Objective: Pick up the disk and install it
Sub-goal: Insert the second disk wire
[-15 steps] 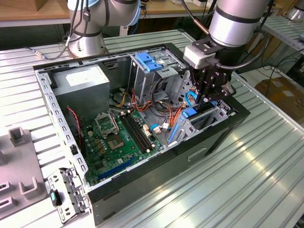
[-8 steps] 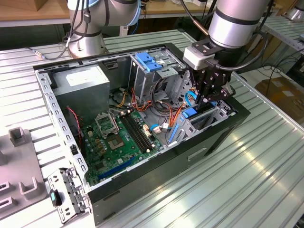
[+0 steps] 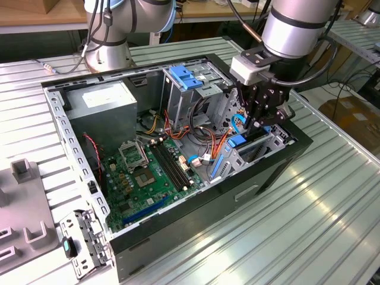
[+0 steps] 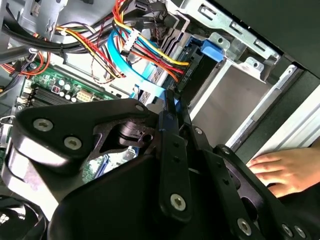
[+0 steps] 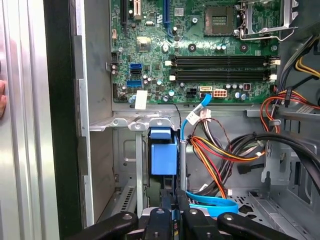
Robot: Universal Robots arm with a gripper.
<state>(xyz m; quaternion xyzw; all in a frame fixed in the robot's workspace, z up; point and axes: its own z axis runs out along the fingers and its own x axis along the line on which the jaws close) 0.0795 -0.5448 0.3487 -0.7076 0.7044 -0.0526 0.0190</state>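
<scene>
**Disk on edge in its bay**

In the exterior view, left to right: one power supply (image 3: 105, 102), one motherboard (image 3: 148, 175), one cage (image 3: 189, 89), one gripper (image 3: 261, 122). Fingers closed on one disk (image 5: 163, 157) standing on edge in the bay (image 3: 252, 151). One hand (image 4: 285, 172) on the table.

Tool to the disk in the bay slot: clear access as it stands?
Probably yes. The tool sits right by the disk, whose blue carrier end stands in the bay slot, with nothing seen between them. The wire bundle runs beside the slot, not across it.
</scene>
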